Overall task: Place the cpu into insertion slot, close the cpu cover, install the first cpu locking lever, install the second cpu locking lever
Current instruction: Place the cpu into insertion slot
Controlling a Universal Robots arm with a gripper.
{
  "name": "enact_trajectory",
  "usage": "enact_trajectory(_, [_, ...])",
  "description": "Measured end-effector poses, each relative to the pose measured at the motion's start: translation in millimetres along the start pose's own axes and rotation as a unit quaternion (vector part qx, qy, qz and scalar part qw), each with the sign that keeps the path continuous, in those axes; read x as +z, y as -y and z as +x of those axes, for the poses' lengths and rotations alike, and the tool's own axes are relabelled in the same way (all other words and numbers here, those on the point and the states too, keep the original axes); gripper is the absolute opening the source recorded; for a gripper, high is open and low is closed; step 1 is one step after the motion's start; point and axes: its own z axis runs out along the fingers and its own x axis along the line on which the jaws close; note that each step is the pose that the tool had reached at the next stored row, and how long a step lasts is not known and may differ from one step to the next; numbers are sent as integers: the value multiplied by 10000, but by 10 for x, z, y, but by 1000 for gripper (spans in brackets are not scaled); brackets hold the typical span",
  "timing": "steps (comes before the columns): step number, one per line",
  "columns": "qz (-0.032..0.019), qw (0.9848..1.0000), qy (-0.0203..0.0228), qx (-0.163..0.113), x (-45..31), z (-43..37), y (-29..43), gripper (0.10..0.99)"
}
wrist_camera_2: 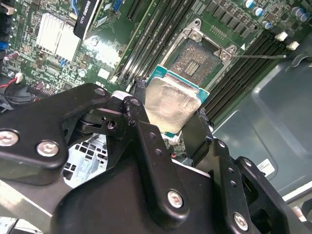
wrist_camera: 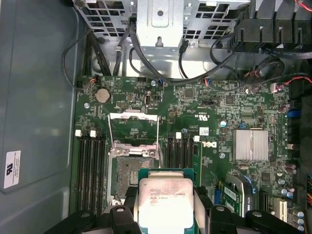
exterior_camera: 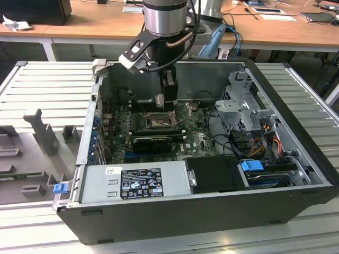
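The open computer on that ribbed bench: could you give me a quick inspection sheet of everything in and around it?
Surface: ribbed grey bench carrying the open computer case.
Job's things: cpu held just off the empty insertion slot; cpu cover standing open.
Clutter: grey moulded holders on the bench, at the exterior view's left.
Claw: claw shut on the cpu's edges.
Cables: black leads by the drive cage.
Surroundings: wooden desks behind.

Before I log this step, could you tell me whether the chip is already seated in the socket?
No: the gripper holds the chip clear of the socket, whose pin field lies bare.
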Motion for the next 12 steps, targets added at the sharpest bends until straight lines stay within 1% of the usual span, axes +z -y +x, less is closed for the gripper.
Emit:
enact_trajectory(5, [0,10000,-3,0,47,-1,5,537])
enact_trajectory(12, [2,10000,-4,1,83,-2,9,537])
